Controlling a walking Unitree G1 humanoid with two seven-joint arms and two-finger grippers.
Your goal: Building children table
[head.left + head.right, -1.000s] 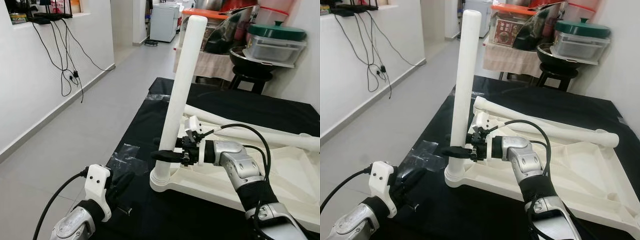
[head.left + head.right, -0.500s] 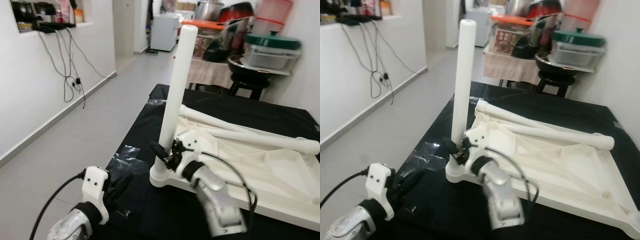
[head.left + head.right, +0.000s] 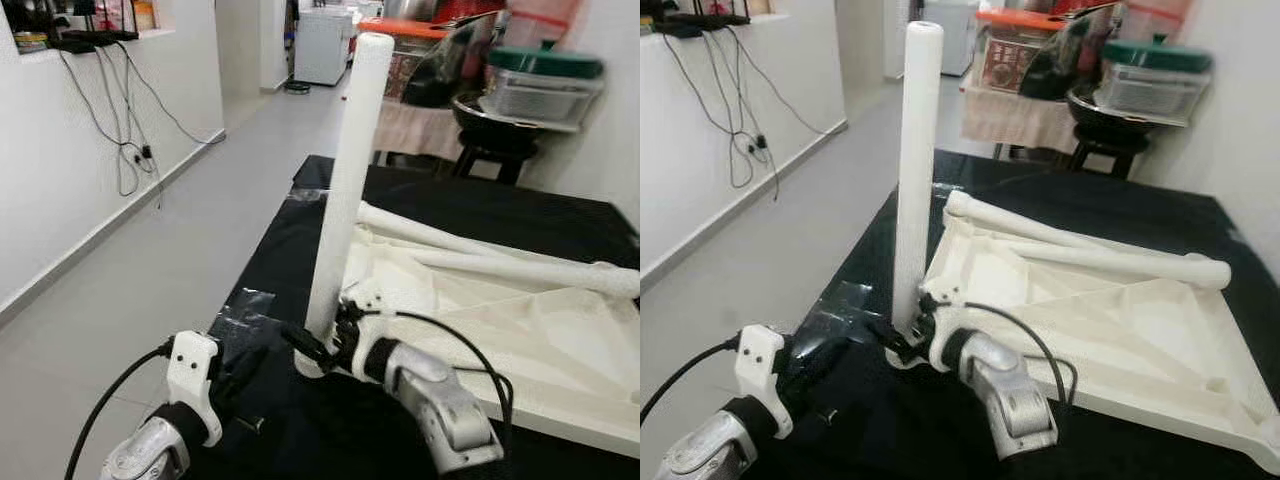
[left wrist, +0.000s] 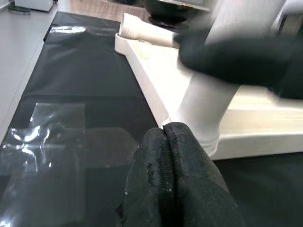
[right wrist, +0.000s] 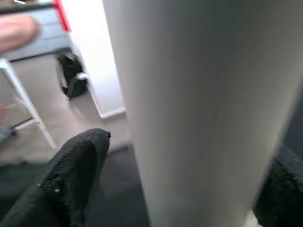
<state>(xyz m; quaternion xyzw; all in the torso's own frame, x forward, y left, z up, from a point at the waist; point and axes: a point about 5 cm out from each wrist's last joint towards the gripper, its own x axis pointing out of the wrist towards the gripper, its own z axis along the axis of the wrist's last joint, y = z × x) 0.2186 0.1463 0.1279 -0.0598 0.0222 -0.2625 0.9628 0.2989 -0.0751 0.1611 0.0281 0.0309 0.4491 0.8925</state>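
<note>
One leg upright: a white table leg stands in the corner socket of the upturned white tabletop, at centre frame in the left eye view; its foot meets the socket at lower centre.
Tabletop: lies underside up on a black cloth, filling the right half of the frame.
Spare legs: two more white legs lie across the tabletop, from centre toward the right edge.
Right gripper: the right gripper sits at the lower part of the upright leg, its black fingers spread either side of the tube; the right wrist view shows the leg between them, one finger just beside it, contact not clear.
Left gripper: the left gripper rests low at the lower left, fingers pressed together on nothing, near the socket but apart from it.
Step in hand: seating or tightening the leg in its socket, by my reading.
Doing it well: close squarely on the tube near the base, keep the leg vertical while turning or pressing, and avoid side load that would tip it or slide the tabletop on the cloth. The left gripper could brace the tabletop's edge.
Risk: a smooth round tube may slip in the fingers.
Surroundings: grey tiled floor at left, cables on the white wall at upper left, a stool with pots at upper right.
</note>
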